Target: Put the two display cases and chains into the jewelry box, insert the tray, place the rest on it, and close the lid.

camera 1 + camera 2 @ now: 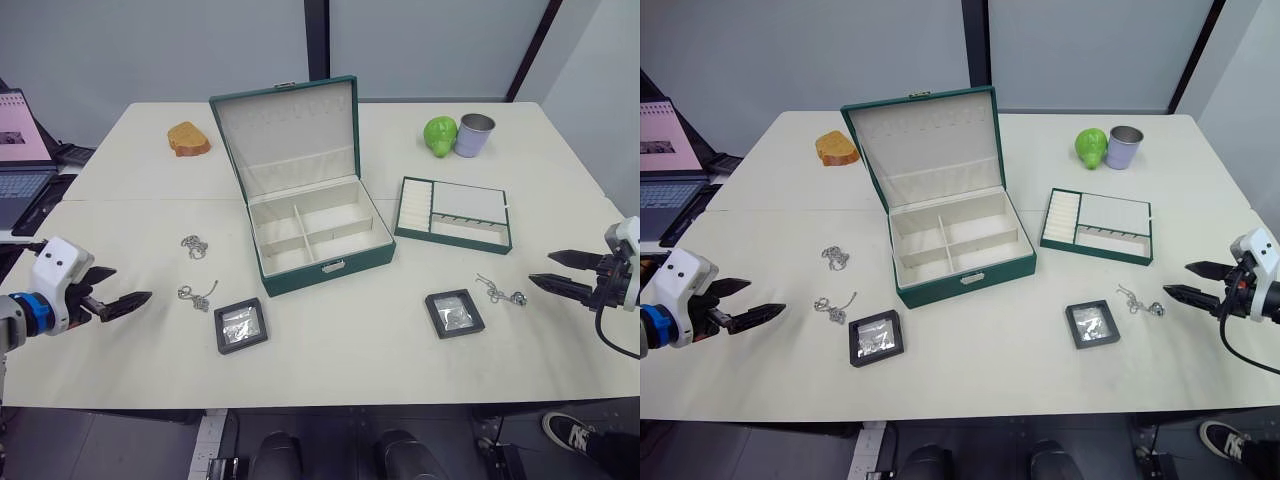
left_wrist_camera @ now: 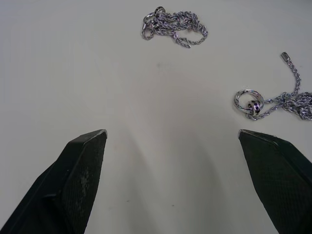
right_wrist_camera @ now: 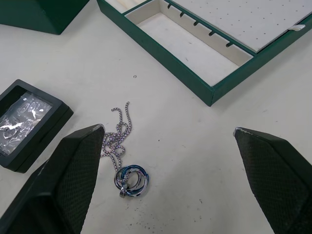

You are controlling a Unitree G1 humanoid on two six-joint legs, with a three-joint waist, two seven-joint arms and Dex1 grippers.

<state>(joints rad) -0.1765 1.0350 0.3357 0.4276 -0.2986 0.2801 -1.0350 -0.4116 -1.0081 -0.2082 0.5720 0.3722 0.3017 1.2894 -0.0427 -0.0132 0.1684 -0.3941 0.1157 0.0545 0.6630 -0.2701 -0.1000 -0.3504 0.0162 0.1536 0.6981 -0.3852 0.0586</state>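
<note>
Jewelry box (image 1: 320,240) sits open at the middle of the pale table (image 1: 330,350), its lid (image 1: 285,125) raised at the back and showing the cream lining. Inside the box, cream dividers split the space into compartments, and these hold nothing. A small metal clasp sits on the box's front wall.

To the right of the box lies the tray (image 1: 455,213), flat on the table and apart from the box, with its ribbed strip on the side nearer the box. In front of the box and to its left lies one display case (image 1: 241,325); in front and to its right lies the other display case (image 1: 454,313). Both lie flat with the window up.

Left of the box lie two chain heaps: one chain (image 1: 194,246) level with the box's front part, and a second chain (image 1: 197,295) nearer the front edge, just beside the left case; in the left wrist view it shows a ring pendant. Right of the right case lies a third chain (image 1: 500,292), with bluish rings at one end in the right wrist view.

Behind the tray stand a green fruit-like thing (image 1: 439,136) and a grey cup (image 1: 474,135), touching or nearly so. Behind and left of the box lies a brown lump (image 1: 188,139).

The left gripper (image 1: 128,301) hovers well left of the box, fingers spread, holding nothing. The right gripper (image 1: 556,271) hovers well right of it, past the third chain, fingers likewise spread and empty.
</note>
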